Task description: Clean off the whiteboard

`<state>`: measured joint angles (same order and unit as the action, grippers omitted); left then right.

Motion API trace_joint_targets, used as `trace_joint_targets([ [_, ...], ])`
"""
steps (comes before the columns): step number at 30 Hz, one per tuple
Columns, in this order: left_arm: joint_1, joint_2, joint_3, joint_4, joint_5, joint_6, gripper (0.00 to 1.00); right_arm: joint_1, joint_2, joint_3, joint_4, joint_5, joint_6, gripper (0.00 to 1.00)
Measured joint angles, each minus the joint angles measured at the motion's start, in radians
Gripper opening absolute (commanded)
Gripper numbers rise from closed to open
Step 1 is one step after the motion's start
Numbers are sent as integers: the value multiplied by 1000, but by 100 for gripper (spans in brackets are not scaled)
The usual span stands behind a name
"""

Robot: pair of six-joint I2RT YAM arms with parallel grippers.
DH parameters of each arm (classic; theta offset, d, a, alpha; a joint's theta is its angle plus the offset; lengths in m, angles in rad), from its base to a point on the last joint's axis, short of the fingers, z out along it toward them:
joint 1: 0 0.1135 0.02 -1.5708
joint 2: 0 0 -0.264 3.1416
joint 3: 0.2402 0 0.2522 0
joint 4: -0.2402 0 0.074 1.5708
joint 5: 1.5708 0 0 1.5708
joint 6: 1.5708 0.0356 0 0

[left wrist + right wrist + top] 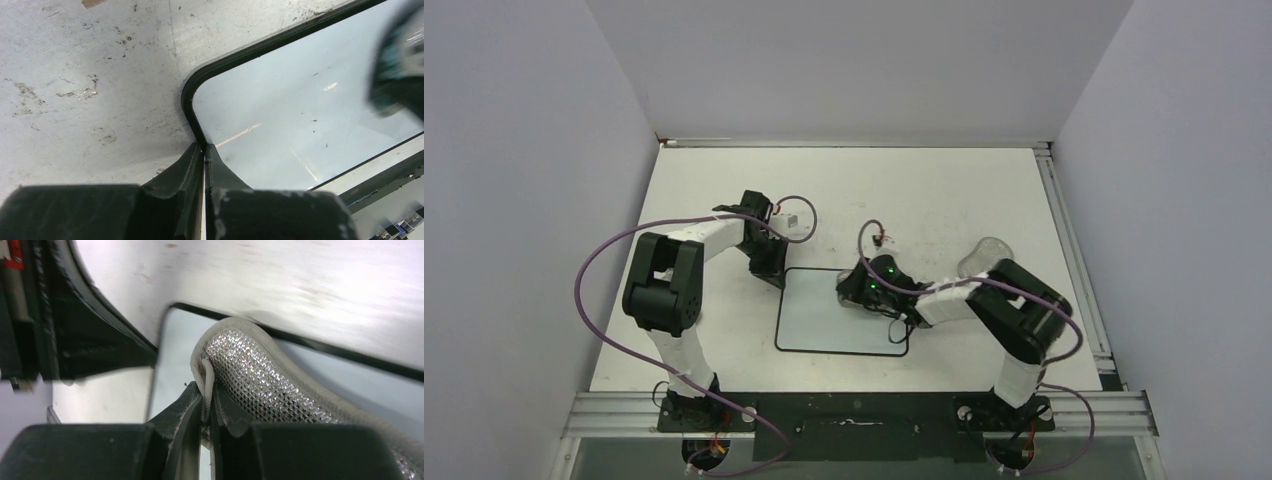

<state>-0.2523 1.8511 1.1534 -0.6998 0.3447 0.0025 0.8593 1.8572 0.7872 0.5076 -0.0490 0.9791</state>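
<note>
Whiteboard lies flat on the table, near-centre between the arms, long axis left-right. A few dark specks on it, too small to read. Left gripper sits at the far-left corner, jaws all but closed, tips touching the black rim; can't tell if it's pinching or just pressing. Right gripper is over the far edge right of centre, clamped tight on the lip of a grey glittery mesh pad lying on the board. Pad is cut off at the right-wrist frame edge. In the left wrist view the right gripper is just a blur.
</note>
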Motion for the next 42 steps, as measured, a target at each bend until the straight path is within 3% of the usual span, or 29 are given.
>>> trace_joint_targets([
  [2,0,-3,-3,3,0,0,0,-55,-136,-148,-21,2,-5,5],
  [5,0,-3,-3,3,0,0,0,-102,-253,-243,-74,29,-23,5],
  [10,-1,-3,-4,4,0,-3,0,-32,-261,-244,-98,86,-40,5],
  [13,-2,-3,-6,8,-1,-8,0,28,-141,-139,-51,94,-33,5],
  [18,-3,-5,-8,10,-5,-23,0,109,150,198,-3,39,-25,5],
  [21,-1,-8,-6,2,-22,-25,0,142,233,311,-4,16,-32,5],
  [26,-4,-9,-6,-4,-22,-26,0,126,154,152,80,-8,-6,5],
  [34,-7,-8,-6,-3,-19,-26,0,47,-254,-276,-26,7,-3,5],
  [38,-7,-8,-6,-3,-18,-28,0,58,-262,-278,-44,45,-3,5],
  [42,-7,-8,-6,-3,-19,-35,0,112,-126,-135,-30,72,-6,5],
])
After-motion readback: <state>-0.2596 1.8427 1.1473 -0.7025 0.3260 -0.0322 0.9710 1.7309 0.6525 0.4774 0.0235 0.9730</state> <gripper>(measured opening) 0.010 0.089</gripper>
